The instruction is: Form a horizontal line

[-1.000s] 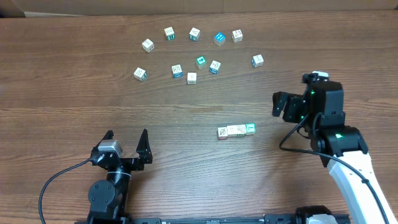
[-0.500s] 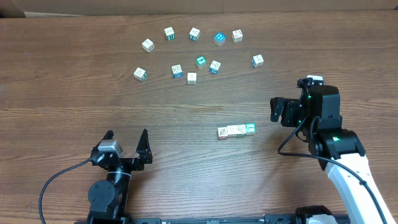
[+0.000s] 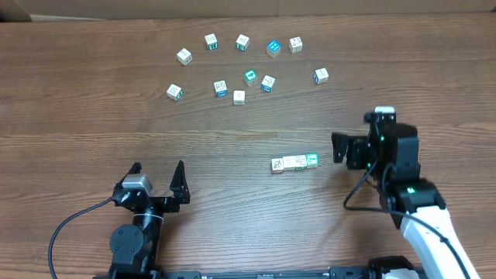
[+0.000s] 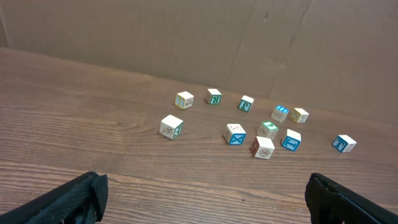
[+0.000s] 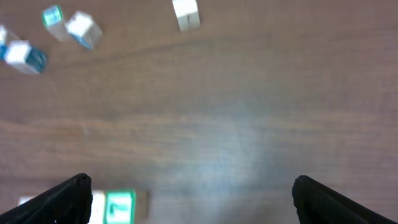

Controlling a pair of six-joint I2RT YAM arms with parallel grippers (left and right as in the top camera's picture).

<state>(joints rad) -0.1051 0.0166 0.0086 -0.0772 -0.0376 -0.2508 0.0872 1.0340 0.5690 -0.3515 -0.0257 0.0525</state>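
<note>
The horizontal line (image 3: pixel 294 163) is a short row of touching cubes on the wooden table, whitish-tan ones with a teal-green cube (image 3: pixel 311 160) at its right end. My right gripper (image 3: pixel 339 147) is open and empty, just right of the row and apart from it. In the right wrist view the teal-green end cube (image 5: pixel 120 206) shows at the bottom left beside the left fingertip (image 5: pixel 69 200). My left gripper (image 3: pixel 159 180) is open and empty near the front edge, far left of the row. The row is out of the left wrist view.
Several loose white and teal cubes (image 3: pixel 249 76) lie scattered at the back of the table; they also show in the left wrist view (image 4: pixel 235 133). A cardboard wall (image 4: pixel 199 37) stands behind the table. Bare wood lies between the row and the scattered cubes.
My right gripper has moved down and to the left, closer to the right end of the row. The row, the loose cubes and the left arm have not moved.
</note>
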